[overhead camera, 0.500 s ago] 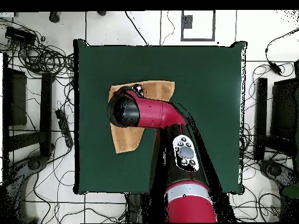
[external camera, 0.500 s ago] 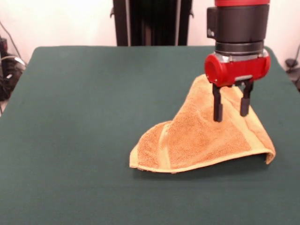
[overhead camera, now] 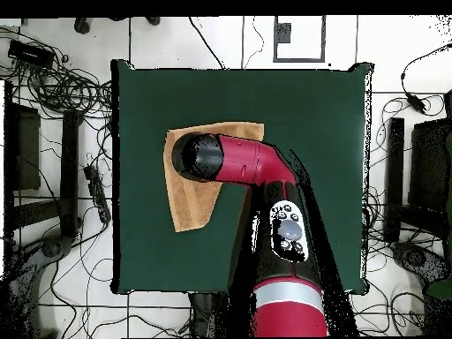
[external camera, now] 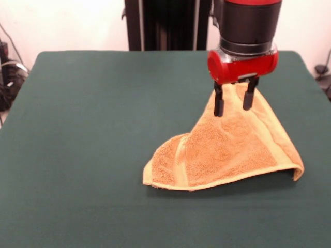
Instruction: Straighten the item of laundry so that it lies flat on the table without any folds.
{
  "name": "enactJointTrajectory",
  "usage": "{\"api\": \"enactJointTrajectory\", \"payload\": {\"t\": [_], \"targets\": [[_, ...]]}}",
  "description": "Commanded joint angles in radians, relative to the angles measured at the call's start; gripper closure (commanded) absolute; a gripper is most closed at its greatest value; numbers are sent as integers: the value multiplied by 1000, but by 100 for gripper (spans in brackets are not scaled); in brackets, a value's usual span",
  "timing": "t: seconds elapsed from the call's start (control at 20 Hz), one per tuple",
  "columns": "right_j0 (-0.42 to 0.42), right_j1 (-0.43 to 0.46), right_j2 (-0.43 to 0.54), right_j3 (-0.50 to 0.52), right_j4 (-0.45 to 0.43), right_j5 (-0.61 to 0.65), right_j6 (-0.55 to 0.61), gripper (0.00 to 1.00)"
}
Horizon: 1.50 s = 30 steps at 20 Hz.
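Observation:
The item of laundry is an orange-tan towel folded over itself into a rough triangle on the right part of the green table. Its pale hem runs along the front edge and a paler band crosses its left corner. My gripper hangs open above the towel's wide middle part, with nothing between its fingers and the tips well above the cloth. In the overhead view the arm's head covers much of the towel, which lies left of the table's middle.
Cables and dark stands ring the table on the floor in the overhead view. A black column stands behind the table's far edge.
My gripper has moved left and toward the table's far side, from near the towel's front edge to over its middle. The towel has kept its shape.

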Motion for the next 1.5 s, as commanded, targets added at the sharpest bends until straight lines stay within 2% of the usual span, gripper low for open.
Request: {"api": "enactJointTrajectory", "payload": {"t": [0.05, 0.2, 0.4, 0.6, 0.8, 1.0, 1.25, 1.5], "targets": [[17, 63, 41, -12, 44, 31, 234, 0], [-12, 37, 84, 41, 55, -23, 214, 0], [-29, 23, 112, 64, 63, -80, 205, 0], [-83, -2, 194, 133, 60, -237, 188, 0], [-111, -7, 236, 156, 47, -278, 174, 0], [-198, -12, 370, 200, 7, -372, 129, 0], [-286, 16, 499, 223, -43, -356, 52, 0], [-285, 35, 495, 186, -40, -214, 36, 0]]}}
